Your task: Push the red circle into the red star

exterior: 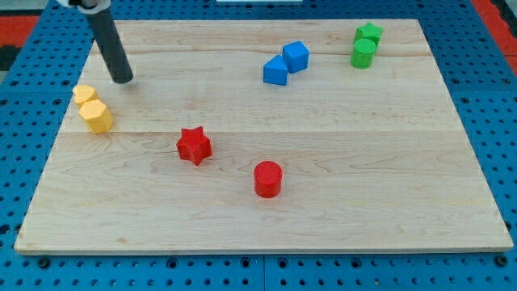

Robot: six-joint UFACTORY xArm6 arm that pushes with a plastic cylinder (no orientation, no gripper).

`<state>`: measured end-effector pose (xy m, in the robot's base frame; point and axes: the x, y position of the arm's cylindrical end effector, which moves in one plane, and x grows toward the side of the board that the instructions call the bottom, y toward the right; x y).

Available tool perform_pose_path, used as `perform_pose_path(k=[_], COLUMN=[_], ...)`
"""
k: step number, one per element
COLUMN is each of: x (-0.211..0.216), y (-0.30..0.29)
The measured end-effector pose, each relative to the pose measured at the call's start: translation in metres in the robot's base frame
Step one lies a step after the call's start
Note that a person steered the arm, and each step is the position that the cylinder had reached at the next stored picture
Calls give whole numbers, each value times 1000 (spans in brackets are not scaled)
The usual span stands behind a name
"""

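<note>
The red circle [267, 179] is a short red cylinder standing near the middle of the wooden board, toward the view's bottom. The red star [194, 145] lies up and to the left of it, about a block's width of bare board between them. My tip [123, 79] is at the view's upper left, at the end of the dark rod that slants down from the top edge. It is far from both red blocks, above and left of the star, and close to the yellow blocks.
Two yellow blocks [95, 115] sit touching at the left edge, just below my tip. Two blue blocks [285, 63] touch at the top centre. Two green blocks [365, 46] touch at the top right. The wooden board [363, 202] lies on a blue pegboard.
</note>
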<state>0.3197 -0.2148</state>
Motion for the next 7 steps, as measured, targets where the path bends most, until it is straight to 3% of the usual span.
perform_pose_path(k=[1,2,3,4,5,6,7], x=[16,86,183,218,219,223,198], y=[96,202,267,279,198,207,181])
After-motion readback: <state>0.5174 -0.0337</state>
